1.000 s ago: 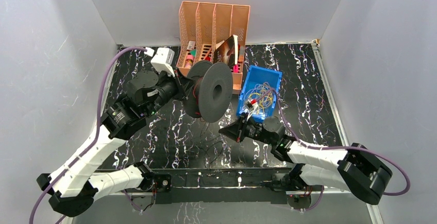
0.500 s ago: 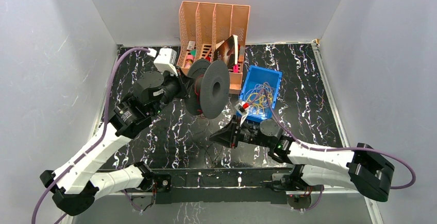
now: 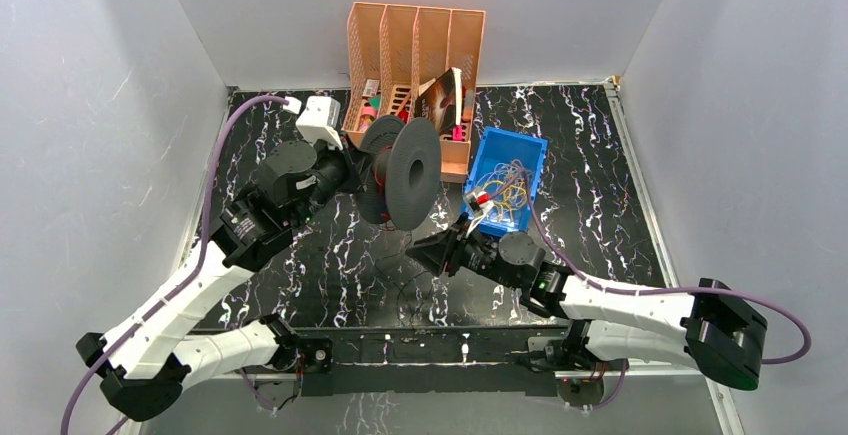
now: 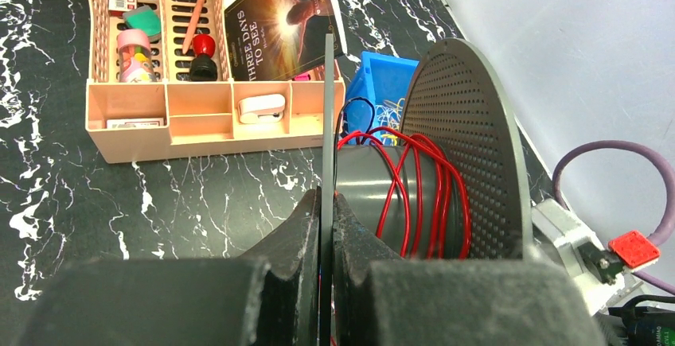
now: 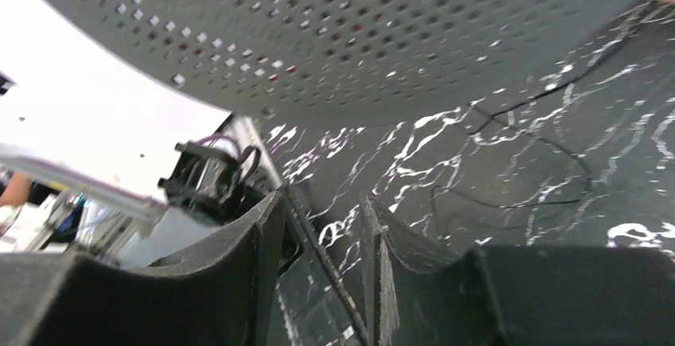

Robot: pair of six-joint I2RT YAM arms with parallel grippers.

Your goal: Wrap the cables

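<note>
A dark grey spool (image 3: pixel 410 175) hangs above the table, with my left gripper (image 3: pixel 362 170) shut on its thin near disc (image 4: pixel 327 123). In the left wrist view the left gripper (image 4: pixel 326 199) pinches that disc's edge, and a red cable (image 4: pixel 414 195) is wound round the core. My right gripper (image 3: pixel 425 252) sits low beneath the spool's perforated disc (image 5: pixel 318 36), and in its wrist view the right gripper (image 5: pixel 322 203) is open with nothing between its fingers. Thin black cables (image 5: pixel 541 135) lie loose on the marble table. More coloured cables (image 3: pixel 508 187) fill the blue bin (image 3: pixel 530 150).
A peach desk organizer (image 3: pixel 415 45) with a book and small items stands at the back centre, right behind the spool. The blue bin sits right of the spool, next to my right arm. White walls enclose the black marble table (image 3: pixel 600 155).
My right gripper has opened and slid left, in under the spool. The left arm has barely moved the spool.
</note>
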